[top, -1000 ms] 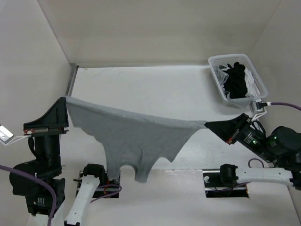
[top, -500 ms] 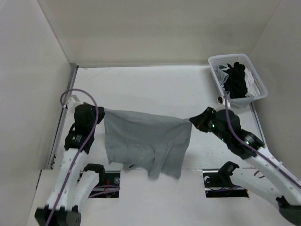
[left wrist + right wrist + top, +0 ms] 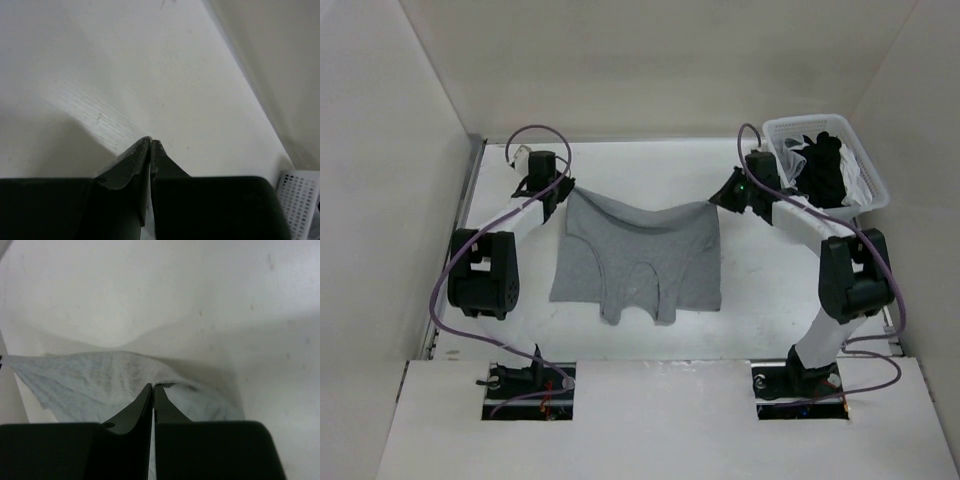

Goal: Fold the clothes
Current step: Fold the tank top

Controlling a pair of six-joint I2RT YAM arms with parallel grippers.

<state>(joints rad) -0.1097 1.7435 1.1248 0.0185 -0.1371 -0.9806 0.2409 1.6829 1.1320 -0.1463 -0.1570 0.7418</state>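
Note:
The clothes (image 3: pixel 640 260), a light-grey shirt-like garment, lie spread on the white table with their far edge lifted and sagging between my two grippers. In the top view my left gripper (image 3: pixel 563 190) meets the far left corner. In the left wrist view its jaws (image 3: pixel 151 141) are shut, and no fabric shows past the tips. My right gripper (image 3: pixel 720 197) is at the far right corner. In the right wrist view its tips (image 3: pixel 153 386) are shut on a bunched fold of the grey fabric (image 3: pixel 100 375).
A white slatted basket (image 3: pixel 790 122) holding dark garments (image 3: pixel 825 165) stands at the far right, close behind the right arm; it also shows in the left wrist view (image 3: pixel 300 200). Walls close in the table at the left, back and right.
Both arms have swung from the near edge out to the far half of the table, carrying the garment along. It hung stretched in the air; now its lower part rests on the table.

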